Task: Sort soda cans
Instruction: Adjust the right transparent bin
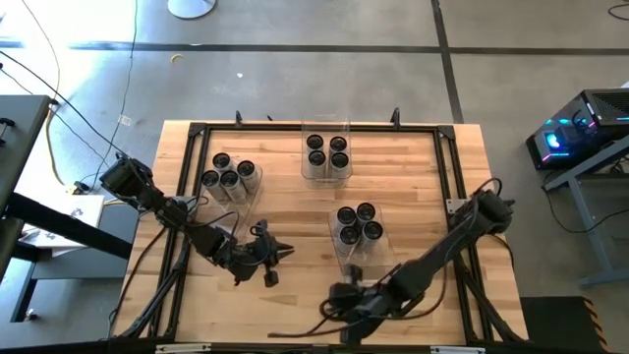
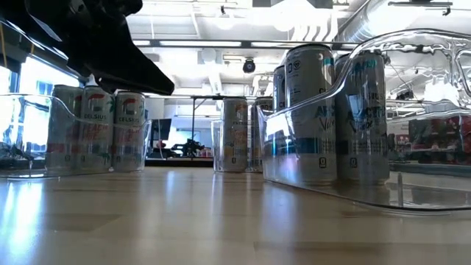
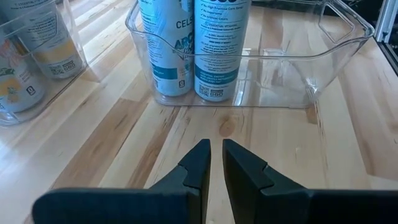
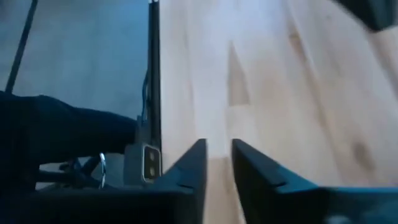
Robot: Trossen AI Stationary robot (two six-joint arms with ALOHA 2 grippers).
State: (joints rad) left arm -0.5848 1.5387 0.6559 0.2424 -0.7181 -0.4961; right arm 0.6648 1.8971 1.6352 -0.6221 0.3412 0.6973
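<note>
As far as the high view shows, the sorting looks finished: all twelve soda cans (image 1: 356,224) stand upright in fours inside three clear bins (image 1: 326,173), and none lies loose on the table (image 1: 423,197). Taking the middle bin at the far edge as landmark, one group sits in it, one to its left, one nearer and slightly right. The cans are slim, dark-topped, with printed labels. The left gripper (image 1: 278,253) hovers near the middle of the table and the right gripper (image 1: 351,275) near the front edge, both narrowed with a slim gap and empty.
</note>
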